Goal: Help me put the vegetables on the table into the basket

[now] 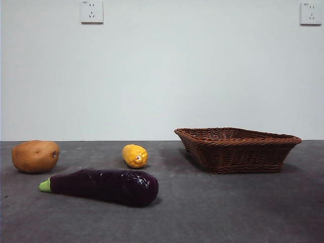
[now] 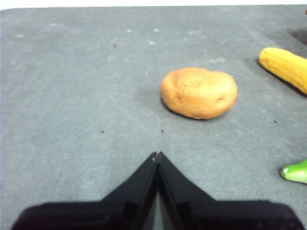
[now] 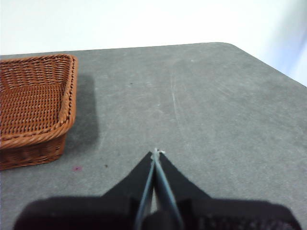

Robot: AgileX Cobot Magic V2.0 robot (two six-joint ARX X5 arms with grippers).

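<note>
Three vegetables: tan potato (image 1: 35, 156), glossy purple eggplant (image 1: 104, 186), yellow corn (image 1: 135, 155).

A plain white wall (image 1: 162, 76) fills the upper half of the frame in the front view. Two white wall sockets sit at its top: one (image 1: 91, 11) upper left, another (image 1: 310, 13) in the upper right corner.

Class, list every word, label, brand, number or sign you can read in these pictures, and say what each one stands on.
Left wall socket: a tiny mark in its top corner, too small to read.
Right wall socket: the same, unreadable.
Potato, eggplant, corn, basket, table: no text.
</note>
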